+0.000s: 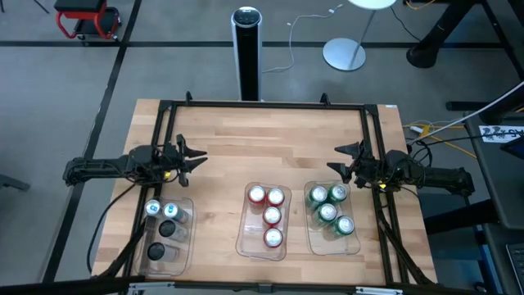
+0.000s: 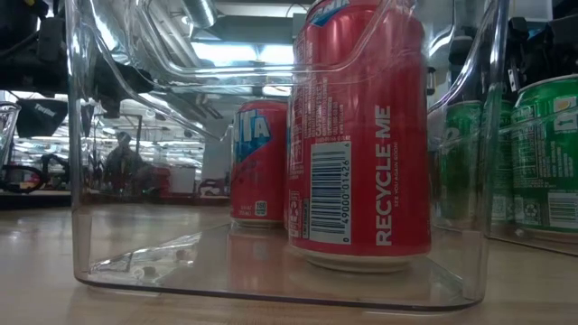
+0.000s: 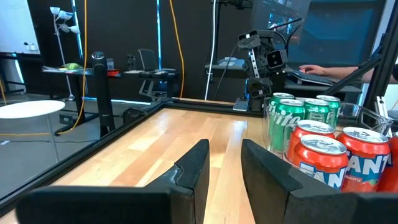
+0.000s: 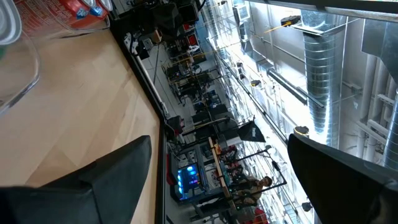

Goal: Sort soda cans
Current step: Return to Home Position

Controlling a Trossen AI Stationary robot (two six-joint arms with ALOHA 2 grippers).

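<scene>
Top-down first: the left arm (image 1: 106,168) hangs over the left side of the bench (image 1: 270,131) and the right arm (image 1: 434,174) over the right side, both clear of the cans. The left jaws are mostly shut with nothing in them, and the right jaws are spread and empty. Three clear trays sit in a row. The middle tray (image 1: 248,233) has four red cans (image 1: 272,215) and the right tray (image 1: 315,238) has four green cans (image 1: 327,212). The left tray (image 1: 184,260) holds the silver-and-black cans (image 1: 167,229). I count four, but the dark tops blur into the plastic, so that's shaky. A tall black cylinder (image 1: 246,49) stands on the floor past the bench.

The table-level view is mostly the middle tray's wall. I'm only sure of two red cans here: the front one (image 2: 361,135), with its top cut off, and one behind it (image 2: 260,162). The rest are hidden. Green cans (image 2: 542,153) show through the plastic on the right, clipped by the frame, so I can't count them.

In the left wrist view the fingers (image 3: 193,171) have a gap and hold nothing. Past them are four red cans (image 3: 323,155), one clipped, and what looks like four green tops (image 3: 289,118). A person's hand (image 3: 314,70) rests on a desk in the background.

In the right wrist view the fingers (image 4: 118,174) are wide apart and empty. There are just parts of red cans and the end of another can in shot.
</scene>
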